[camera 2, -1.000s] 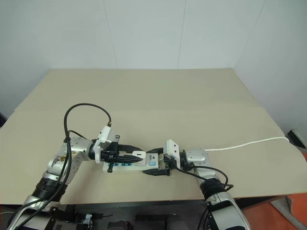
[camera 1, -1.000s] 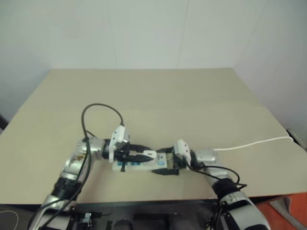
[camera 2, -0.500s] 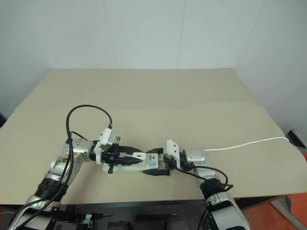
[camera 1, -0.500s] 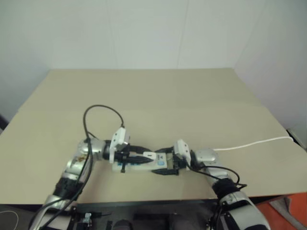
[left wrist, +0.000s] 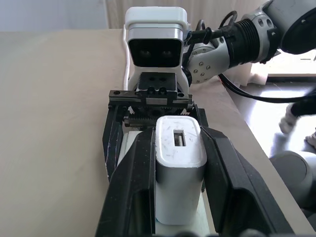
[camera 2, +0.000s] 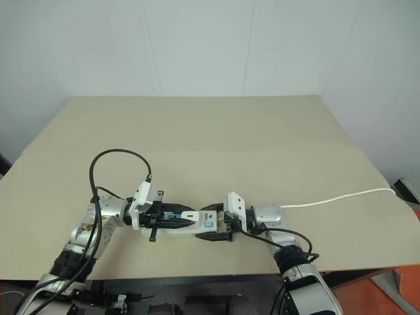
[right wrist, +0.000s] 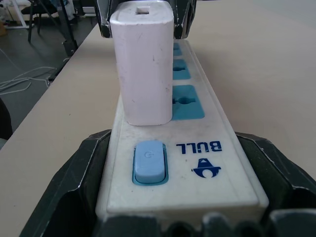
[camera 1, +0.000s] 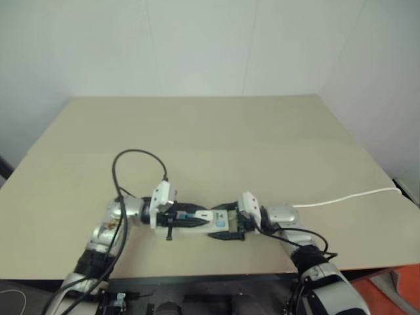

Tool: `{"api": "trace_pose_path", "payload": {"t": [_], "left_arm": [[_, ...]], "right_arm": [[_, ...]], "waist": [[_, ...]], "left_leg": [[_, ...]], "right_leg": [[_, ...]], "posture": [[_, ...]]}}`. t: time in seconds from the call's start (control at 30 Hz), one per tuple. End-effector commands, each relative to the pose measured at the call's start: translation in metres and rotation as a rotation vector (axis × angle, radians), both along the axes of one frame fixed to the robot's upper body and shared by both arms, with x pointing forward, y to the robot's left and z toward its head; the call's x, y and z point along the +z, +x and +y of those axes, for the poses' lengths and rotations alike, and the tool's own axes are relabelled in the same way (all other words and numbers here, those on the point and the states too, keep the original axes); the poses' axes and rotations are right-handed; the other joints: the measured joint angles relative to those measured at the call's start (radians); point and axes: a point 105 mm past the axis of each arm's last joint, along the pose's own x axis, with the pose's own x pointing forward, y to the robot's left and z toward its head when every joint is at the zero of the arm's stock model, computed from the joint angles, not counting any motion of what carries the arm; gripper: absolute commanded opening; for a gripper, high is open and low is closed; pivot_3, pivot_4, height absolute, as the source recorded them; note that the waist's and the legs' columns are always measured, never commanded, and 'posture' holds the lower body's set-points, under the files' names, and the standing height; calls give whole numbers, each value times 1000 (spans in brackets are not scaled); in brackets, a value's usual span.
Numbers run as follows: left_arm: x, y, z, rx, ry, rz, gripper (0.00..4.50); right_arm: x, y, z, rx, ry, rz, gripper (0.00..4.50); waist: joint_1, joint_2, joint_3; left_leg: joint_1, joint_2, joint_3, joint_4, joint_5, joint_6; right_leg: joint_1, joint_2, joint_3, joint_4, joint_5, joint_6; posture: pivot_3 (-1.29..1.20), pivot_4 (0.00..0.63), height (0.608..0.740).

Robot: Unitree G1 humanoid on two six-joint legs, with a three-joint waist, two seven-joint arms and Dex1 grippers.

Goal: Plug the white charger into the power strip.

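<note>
While the power strip (right wrist: 168, 143) lies near the lower edge of the tan table (camera 2: 262, 144), just left of centre in the head views, the right gripper (camera 2: 220, 228) grasps its switch end, one black finger on each long side. On top of the strip stands the white charger (right wrist: 143, 61), upright, its base seated on the strip next to the blue switch (right wrist: 148, 162). From the left, the left gripper (camera 2: 177, 220) is clenched on the charger, its fingers (left wrist: 136, 182) pressing both flanks. A thin white cord (camera 2: 341, 195) runs from behind the right wrist toward the right edge of the frame.
</note>
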Motion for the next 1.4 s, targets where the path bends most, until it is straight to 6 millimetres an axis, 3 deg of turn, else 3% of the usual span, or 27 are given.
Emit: {"api": "trace_pose_path", "payload": {"t": [0.03,0.43,0.8,1.0,1.07,1.17,1.4], "left_arm": [[-24,-1,7,42,61,84,991],[-17,-2,7,13,58,71,991],[3,3,7,4,0,67,4475],[46,15,24,24,9,19,4475],[70,21,36,55,-22,-10,4475],[94,28,49,102,-59,-61,4500],[100,25,67,137,-49,-96,4500]], "right_arm": [[-1,-4,3,23,-12,-3,3419],[-1,-3,4,23,-11,-5,3419],[-1,-2,5,29,-10,-5,3419],[-2,-3,5,27,-15,4,3419],[-3,-3,5,33,-23,23,3419],[-4,-3,3,37,-36,39,4442],[6,2,-1,7,-28,25,4475]], "waist": [[0,0,0],[-1,0,0],[-1,0,0],[-3,0,0],[-4,0,1],[-3,0,1],[0,0,1]], "left_leg": [[1,0,0,0,0,0],[7,0,0,-2,-1,2],[6,0,0,-2,-1,2],[6,0,0,-2,-1,2],[5,0,0,-3,-1,2],[5,0,0,-3,-1,2],[5,0,0,-4,-1,2]], "right_leg": [[1,0,0,0,0,0],[7,0,0,-3,-2,3],[6,0,0,-4,-3,3],[6,0,0,-4,-3,3],[5,0,0,-4,-3,3],[5,0,0,-5,-3,3],[5,0,0,-5,-3,3]], "posture": [[0,150,740],[0,150,740],[0,150,740],[0,150,740],[0,150,740],[0,150,740],[0,150,740]]}}
